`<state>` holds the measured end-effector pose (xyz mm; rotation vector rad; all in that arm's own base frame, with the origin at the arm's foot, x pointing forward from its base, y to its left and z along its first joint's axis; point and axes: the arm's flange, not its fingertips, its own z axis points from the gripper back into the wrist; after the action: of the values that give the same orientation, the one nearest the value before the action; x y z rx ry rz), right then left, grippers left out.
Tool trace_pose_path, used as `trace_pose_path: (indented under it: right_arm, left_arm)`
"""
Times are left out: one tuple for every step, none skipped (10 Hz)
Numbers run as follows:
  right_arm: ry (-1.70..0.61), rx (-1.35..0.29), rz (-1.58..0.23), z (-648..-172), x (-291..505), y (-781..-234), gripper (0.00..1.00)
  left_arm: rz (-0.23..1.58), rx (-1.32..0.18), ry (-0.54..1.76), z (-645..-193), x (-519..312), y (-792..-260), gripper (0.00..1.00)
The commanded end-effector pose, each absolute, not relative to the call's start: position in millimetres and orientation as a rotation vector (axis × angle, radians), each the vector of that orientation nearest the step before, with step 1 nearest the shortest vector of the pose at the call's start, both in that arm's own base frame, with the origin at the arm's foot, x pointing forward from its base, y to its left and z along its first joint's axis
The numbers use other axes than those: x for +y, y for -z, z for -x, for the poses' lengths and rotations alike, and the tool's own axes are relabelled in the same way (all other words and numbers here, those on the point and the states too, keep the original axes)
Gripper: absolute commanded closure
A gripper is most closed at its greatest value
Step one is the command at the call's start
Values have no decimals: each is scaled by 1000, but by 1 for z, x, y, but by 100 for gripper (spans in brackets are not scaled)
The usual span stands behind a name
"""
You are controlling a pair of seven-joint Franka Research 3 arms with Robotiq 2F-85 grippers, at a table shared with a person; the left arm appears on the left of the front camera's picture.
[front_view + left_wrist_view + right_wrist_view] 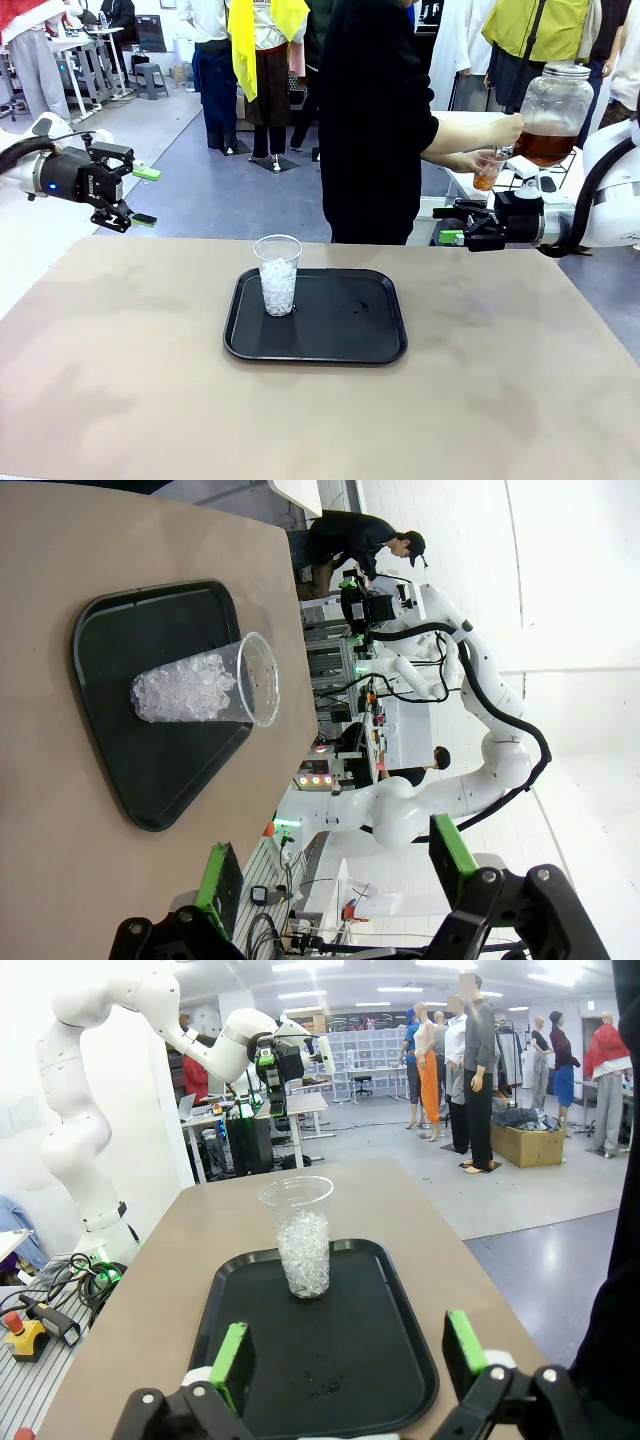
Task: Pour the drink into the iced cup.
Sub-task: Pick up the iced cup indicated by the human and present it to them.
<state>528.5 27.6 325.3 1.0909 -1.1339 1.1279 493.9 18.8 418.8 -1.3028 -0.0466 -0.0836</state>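
Filling stage, likely | front: person holds drink [486,180] under jar [553,105] tap, beyond tabletop [120,380]; iced cup [278,274] on tray [380,345]; left claw [145,197], right claw [455,226] open, empty | left wrist: fingers spread, cup ahead | right wrist: likewise | next: receive drink upright.

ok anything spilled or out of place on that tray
Only a few small dark specks on the black tray, to the right of the iced cup; drips or scuffs, hard to tell. The cup stands upright with its ice inside, nothing tipped or askew.
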Motion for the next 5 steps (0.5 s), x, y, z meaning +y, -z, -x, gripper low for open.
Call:
trace_pose_path:
  right_arm:
    - [-1119, -1127, -1108, -527, 26, -327, 0]
    - [-1119, -1127, -1108, -527, 26, -327, 0]
    - [-1119, -1127, -1108, -527, 26, -327, 0]
    - [-1119, -1127, -1108, -527, 26, -327, 0]
    - [-1119, -1127, -1108, -527, 26, -327, 0]
  left_arm:
    - [1307, -46, 74, -492, 18, -420, 0]
    - [1307, -46, 74, -492, 18, -420, 0]
    - [1307, -46, 74, -492, 18, -420, 0]
    - [1307, -46, 74, -492, 18, -420, 0]
    - [1307, -46, 74, -492, 18, -420, 0]
